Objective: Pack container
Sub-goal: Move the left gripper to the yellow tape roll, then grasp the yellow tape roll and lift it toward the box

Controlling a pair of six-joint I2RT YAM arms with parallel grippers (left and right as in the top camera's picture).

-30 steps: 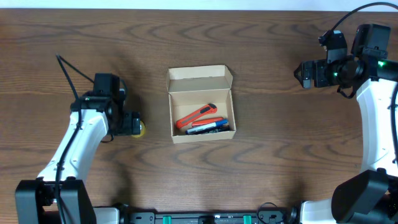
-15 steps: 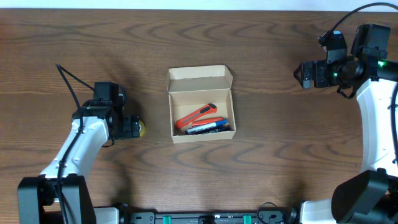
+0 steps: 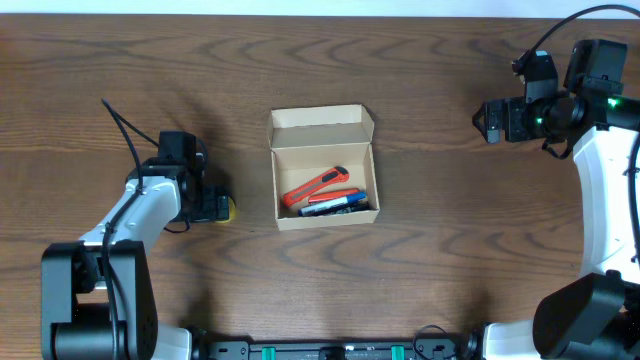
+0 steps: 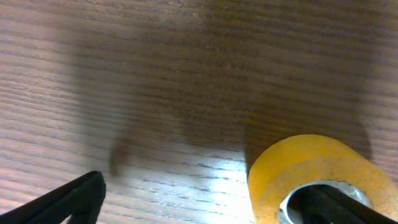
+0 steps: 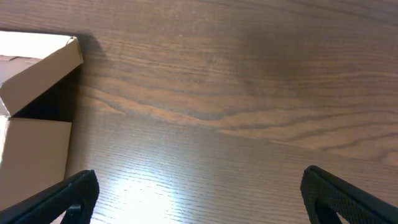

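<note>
Sitting at the middle of the dark wooden table (image 3: 430, 280), the small tan cardboard box (image 3: 320, 157) is open, holding an orange box cutter (image 3: 316, 185) and blue markers (image 3: 338, 203). Left of it, the left gripper (image 3: 214, 205) has its fingers spread astride the wall of a yellow tape roll (image 4: 311, 162). The right gripper (image 3: 484, 119), at the far right, is spread wide.

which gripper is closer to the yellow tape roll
Left. The left gripper is right at the tape roll, one finger seemingly inside its hole. The right gripper hangs far off, past the container.
</note>
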